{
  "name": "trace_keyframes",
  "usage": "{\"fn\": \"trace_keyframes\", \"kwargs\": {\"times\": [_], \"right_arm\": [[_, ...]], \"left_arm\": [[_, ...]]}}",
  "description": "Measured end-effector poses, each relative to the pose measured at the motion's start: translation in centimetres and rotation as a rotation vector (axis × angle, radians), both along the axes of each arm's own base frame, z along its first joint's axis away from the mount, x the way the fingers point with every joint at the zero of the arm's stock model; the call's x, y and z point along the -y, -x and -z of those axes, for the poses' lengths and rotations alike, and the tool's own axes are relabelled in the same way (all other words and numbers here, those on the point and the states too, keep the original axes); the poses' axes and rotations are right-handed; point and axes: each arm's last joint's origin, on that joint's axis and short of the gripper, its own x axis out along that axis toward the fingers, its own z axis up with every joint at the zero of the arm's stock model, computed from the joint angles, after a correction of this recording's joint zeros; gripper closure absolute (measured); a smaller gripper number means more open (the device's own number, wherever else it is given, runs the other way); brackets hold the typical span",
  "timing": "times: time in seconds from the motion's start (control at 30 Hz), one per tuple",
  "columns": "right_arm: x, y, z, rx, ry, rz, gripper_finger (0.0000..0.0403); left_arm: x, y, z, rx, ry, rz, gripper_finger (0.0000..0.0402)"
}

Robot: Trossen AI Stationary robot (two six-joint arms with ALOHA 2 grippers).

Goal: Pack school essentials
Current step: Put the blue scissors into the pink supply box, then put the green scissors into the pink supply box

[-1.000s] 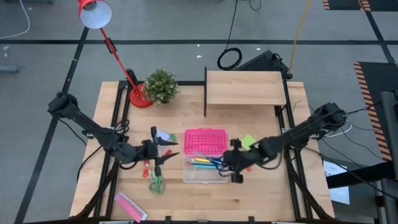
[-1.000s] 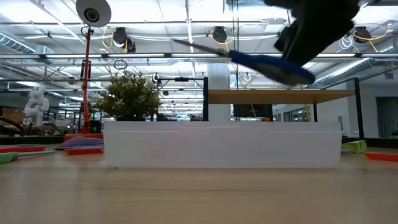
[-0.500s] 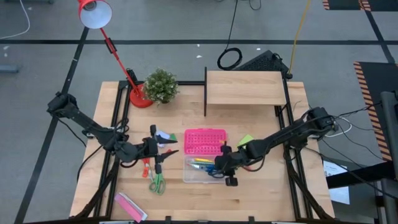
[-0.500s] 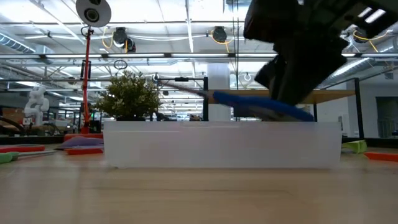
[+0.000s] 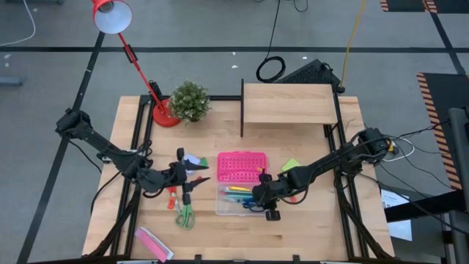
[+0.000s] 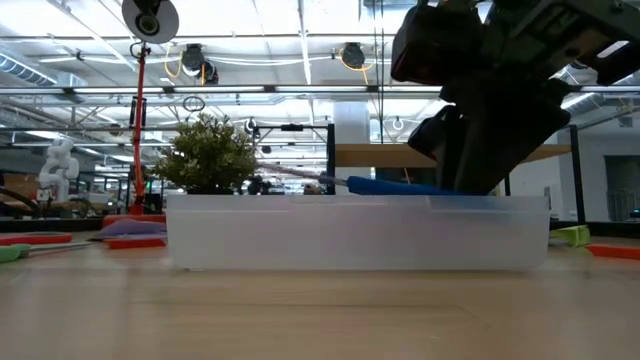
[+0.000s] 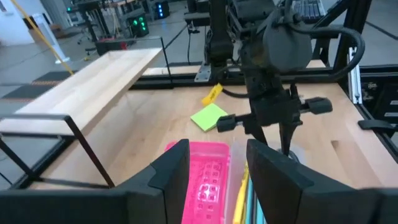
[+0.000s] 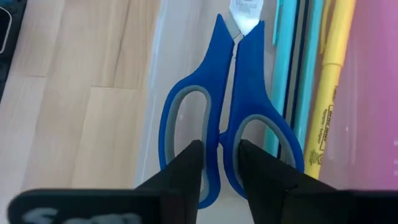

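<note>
My right gripper point(image 5: 258, 196) hangs over the clear box point(image 5: 233, 210), shut on the blue-handled scissors point(image 8: 224, 118). In the low view the scissors point(image 6: 395, 185) lie nearly level at the box's rim. Several pens, one of them yellow point(image 8: 329, 93), lie in the box. The pink lid point(image 5: 242, 167) lies just beyond it. My left gripper point(image 5: 196, 176) hovers open and empty left of the lid. Below it on the table lie red-handled scissors point(image 5: 172, 196) and green-handled scissors point(image 5: 183, 216). A lime-green note pad point(image 5: 292, 166) lies right of the lid and a pale-blue one point(image 5: 192, 159) left of it. My right gripper pinches the scissors' handle end between its two fingers, at the middle bars point(image 8: 219, 140) where the two finger loops meet. The fingers point(image 8: 186, 165) come slanting down from the table's right, along the scissors. The blades point toward the table's left. Whether the scissors touch the box, I cannot tell.
A flat pink packet point(image 5: 154, 243) lies at the near left corner. A red desk lamp point(image 5: 163, 116), a potted plant point(image 5: 190, 100) and a wooden shelf point(image 5: 288, 103) stand along the far edge. Bare wood lies near the front edge, right of the box.
My right gripper has gone down and toward the table's left with the blue scissors. They have come from high above the box, tilted, to nearly level at its rim.
</note>
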Motion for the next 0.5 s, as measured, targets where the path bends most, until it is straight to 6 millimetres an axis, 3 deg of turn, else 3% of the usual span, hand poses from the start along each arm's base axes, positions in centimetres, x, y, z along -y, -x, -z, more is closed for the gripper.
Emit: {"fn": "trace_keyframes", "kwargs": {"times": [0.27, 0.5], "right_arm": [[0.0, 0.1, -0.3, 0.008, 0.001, -0.002, 0.022], [-0.7, 1.0, -3.7, 0.158, 0.033, 0.023, 0.02]], "left_arm": [[0.5, 0.6, 0.9, -0.065, 0.056, 0.0, 0.0238], [1.3, 1.8, 2.3, -0.219, 0.178, 0.073, 0.0238]]}}
